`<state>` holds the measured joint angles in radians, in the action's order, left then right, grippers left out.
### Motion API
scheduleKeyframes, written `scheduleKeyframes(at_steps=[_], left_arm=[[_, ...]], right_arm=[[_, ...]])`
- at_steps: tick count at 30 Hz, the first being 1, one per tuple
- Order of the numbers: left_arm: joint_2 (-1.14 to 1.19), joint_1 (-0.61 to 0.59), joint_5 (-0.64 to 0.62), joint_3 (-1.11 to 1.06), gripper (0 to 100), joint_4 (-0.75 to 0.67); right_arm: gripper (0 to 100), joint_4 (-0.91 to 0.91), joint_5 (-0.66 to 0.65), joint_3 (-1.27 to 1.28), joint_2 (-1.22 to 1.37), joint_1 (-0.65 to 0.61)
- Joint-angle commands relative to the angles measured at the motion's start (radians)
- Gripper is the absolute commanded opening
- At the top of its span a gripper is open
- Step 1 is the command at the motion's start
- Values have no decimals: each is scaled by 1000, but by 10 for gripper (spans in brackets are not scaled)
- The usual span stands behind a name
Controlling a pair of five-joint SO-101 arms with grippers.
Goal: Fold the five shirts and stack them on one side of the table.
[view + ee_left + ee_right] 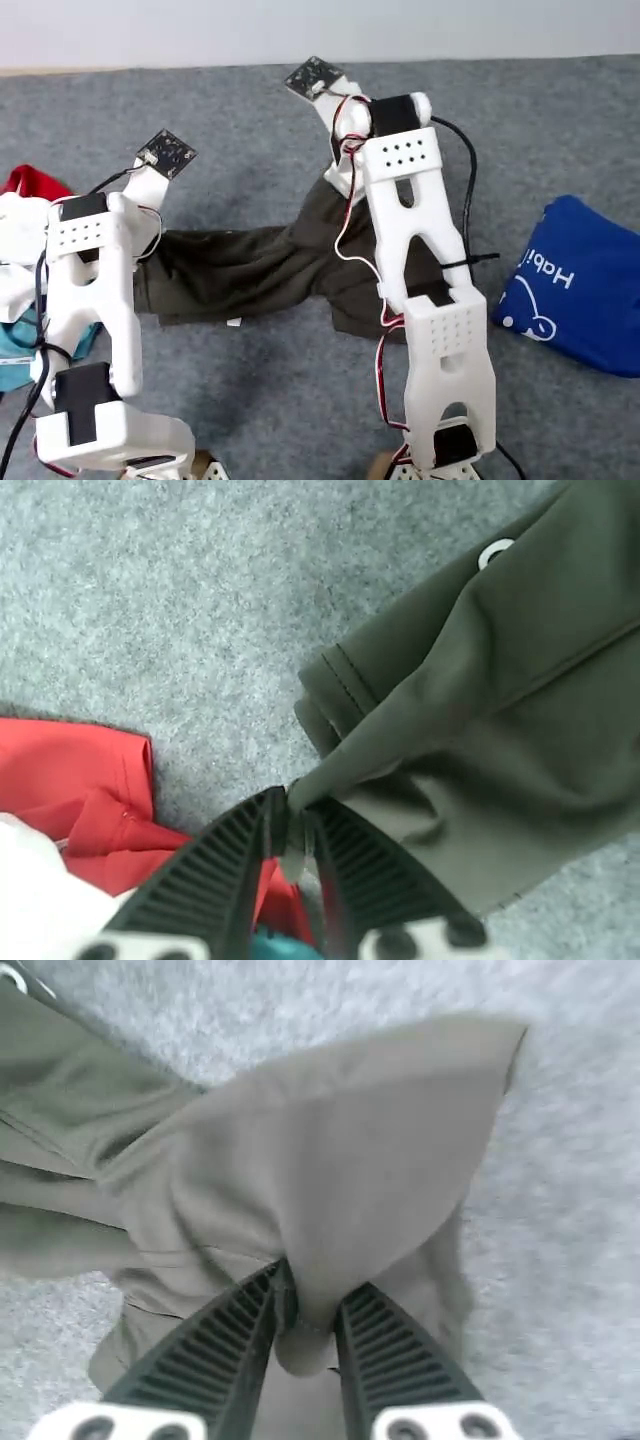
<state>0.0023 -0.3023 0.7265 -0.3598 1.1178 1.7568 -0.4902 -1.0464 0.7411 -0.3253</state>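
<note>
Task at an early stage. The olive shirt [250, 270] lies crumpled mid-worktop [250, 400], not yet folded. Left pincer [292, 810] is clenched on a cuff corner; right pincer [312, 1300] is clenched on a bunched fold. A blue shirt [580, 290] sits at one edge, possibly folded; a heap [15, 235] of red, white and teal cloth waits opposite. No stack visible. Olive cloth is matte, limp, with stitched hems; worktop is grey felt
</note>
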Motion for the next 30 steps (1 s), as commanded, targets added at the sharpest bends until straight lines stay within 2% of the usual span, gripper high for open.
scheduleKeyframes(at_steps=[1,6,13,19,23,27,30], left_arm=[[-6,0,-9,28,6,9],[-9,0,-9,28,6,9],[-17,0,-23,41,6,9],[-160,0,-227,171,6,11],[-284,8,-365,309,6,3],[-330,6,-448,460,6,-17],[-348,5,-460,561,6,-12]], right_arm=[[62,35,37,-9,1,-21],[9,33,-20,-12,5,-42],[11,33,-28,-103,-81,-24],[11,24,-21,-310,-185,28],[11,24,35,-474,-249,105],[11,24,77,-580,-335,205],[11,27,78,-594,-426,272]])
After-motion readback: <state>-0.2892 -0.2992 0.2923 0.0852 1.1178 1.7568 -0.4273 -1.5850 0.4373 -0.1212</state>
